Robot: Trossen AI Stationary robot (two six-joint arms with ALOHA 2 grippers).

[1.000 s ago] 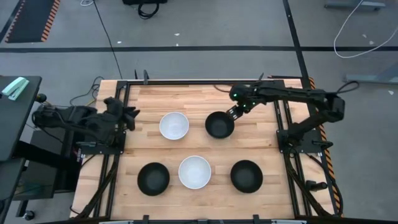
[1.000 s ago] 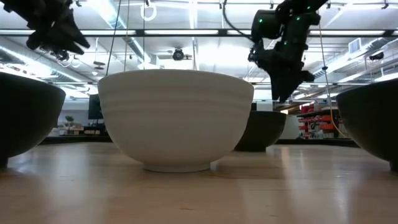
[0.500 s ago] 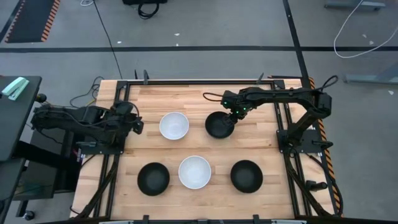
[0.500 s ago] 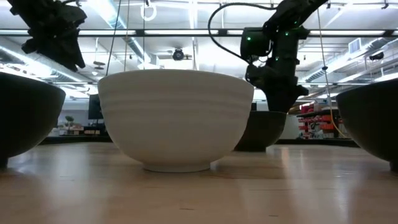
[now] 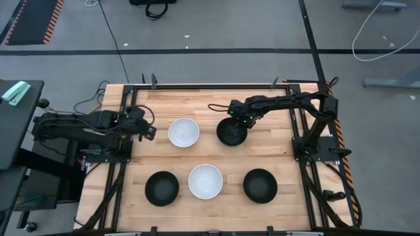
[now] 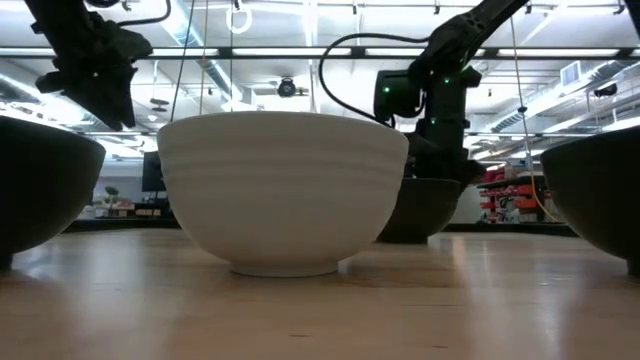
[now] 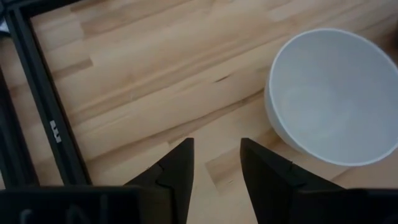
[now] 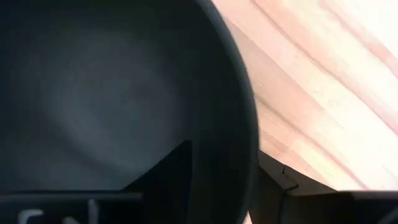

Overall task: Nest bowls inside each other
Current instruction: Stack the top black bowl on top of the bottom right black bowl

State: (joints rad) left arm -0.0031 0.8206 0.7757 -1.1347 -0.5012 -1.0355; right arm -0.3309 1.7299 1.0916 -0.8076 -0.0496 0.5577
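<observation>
Five bowls stand upright on their bases on the wooden table. In the high view the far row has a white bowl [image 5: 184, 133] and a black bowl [image 5: 230, 135]. The near row has a black bowl [image 5: 161, 188], a white bowl [image 5: 205, 181] and a black bowl [image 5: 260, 185]. My right gripper [image 5: 239, 120] [image 8: 224, 150] is open at the far black bowl [image 8: 93, 93], with its fingers on either side of the rim's far-right part. My left gripper [image 5: 149, 131] [image 7: 216, 146] is open above bare wood, just left of the far white bowl [image 7: 329, 93]. My right gripper comes from above with one finger [image 8: 168, 168] inside the far black bowl and the other [image 8: 280, 180] outside its rim [image 8: 249, 143]. I cannot tell whether either finger touches the rim. The bowl stands on the table.
A black metal frame [image 5: 298, 131] borders the table's left, right and far sides; its left rail [image 7: 37, 124] is close behind my left gripper. In the low view the near white bowl [image 6: 283, 190] fills the middle and hides much of the far black bowl [image 6: 425, 210].
My right gripper has moved toward the table's left and come down over the far black bowl's rim. My left gripper has dropped a little. No bowl has moved.
</observation>
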